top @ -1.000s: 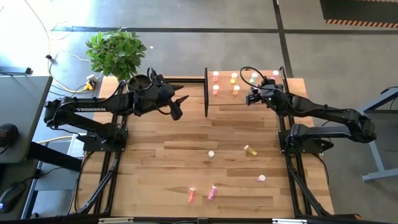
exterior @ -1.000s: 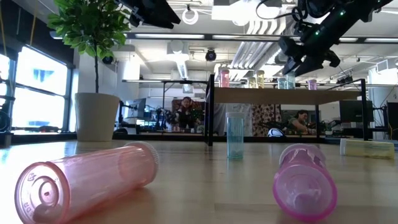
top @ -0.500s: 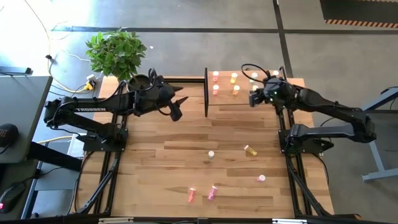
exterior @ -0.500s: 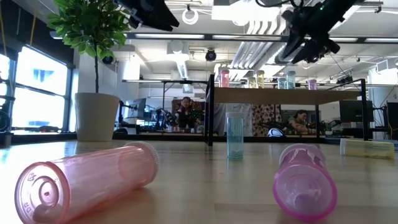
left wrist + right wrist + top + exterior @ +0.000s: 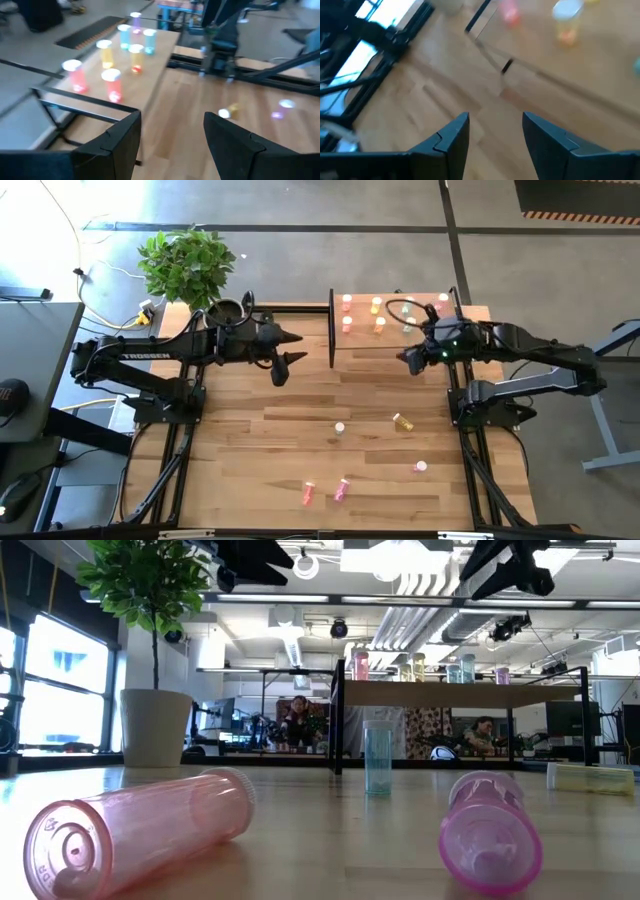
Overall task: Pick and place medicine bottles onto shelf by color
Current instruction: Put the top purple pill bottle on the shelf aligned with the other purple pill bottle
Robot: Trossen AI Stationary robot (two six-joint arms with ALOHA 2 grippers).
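Medicine bottles are seen in two groups: several stand upright on the shelf (image 5: 400,330) at about one o'clock on the table (image 5: 250,440), among them a red one (image 5: 113,84) and a yellow one (image 5: 105,53), while five remain on the table towards five o'clock, including a yellow bottle lying on its side (image 5: 403,422), a white-capped upright one (image 5: 340,427) and two pink ones lying down (image 5: 323,493). The right gripper (image 5: 410,360) is held above the shelf's near edge with its fingers (image 5: 451,140) partly open and nothing between them; its arm is stretched from the three o'clock side. The left gripper (image 5: 283,370) is likewise partly open and empty, raised above the table just beside the shelf's black end post (image 5: 331,330), its arm reaching in from nine o'clock.
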